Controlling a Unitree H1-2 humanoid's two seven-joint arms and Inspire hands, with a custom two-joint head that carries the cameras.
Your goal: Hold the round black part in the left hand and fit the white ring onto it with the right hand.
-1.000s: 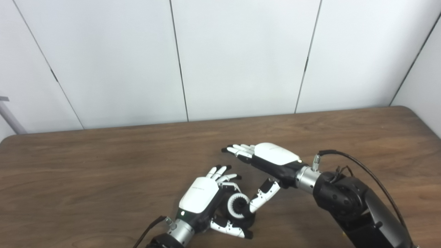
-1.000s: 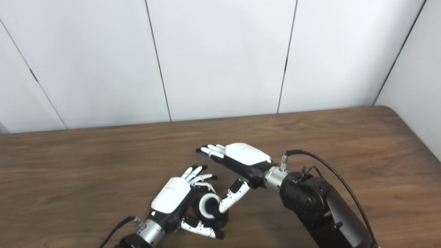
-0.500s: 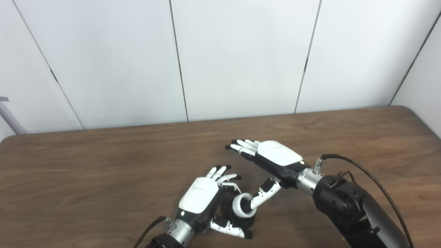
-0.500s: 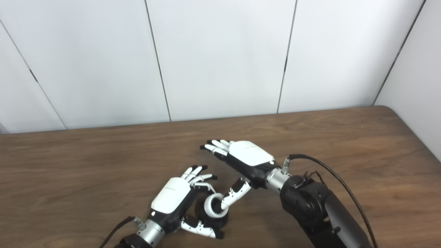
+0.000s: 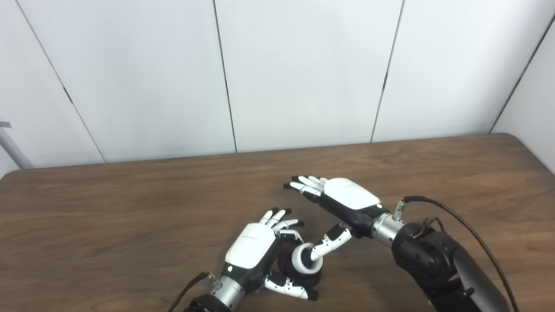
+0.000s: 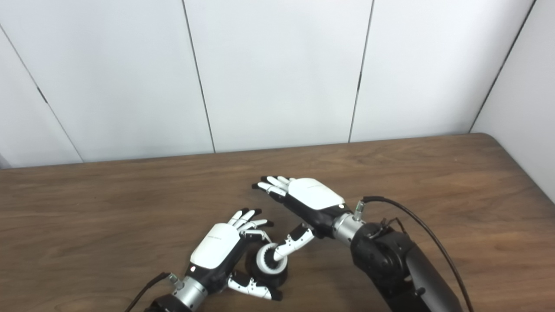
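Brown wood grain covers the table (image 5: 130, 208) I am working over from afar. Near its front edge, my left hand (image 5: 256, 247) is cupping the round black part (image 5: 318, 277), thumb and index finger around it, the other fingers stretched out. Just right of that part, my right hand (image 5: 347, 197) is spreading its fingers wide, holding nothing, its thumb pressing down into the white ring (image 5: 302, 261). A second ago the ring was facing the camera; now it is lying flatter on the part, so seating seems nearly done. The right eye view shows the ring (image 6: 268, 262) slightly more from the side; neither view shows whether it is fully seated.
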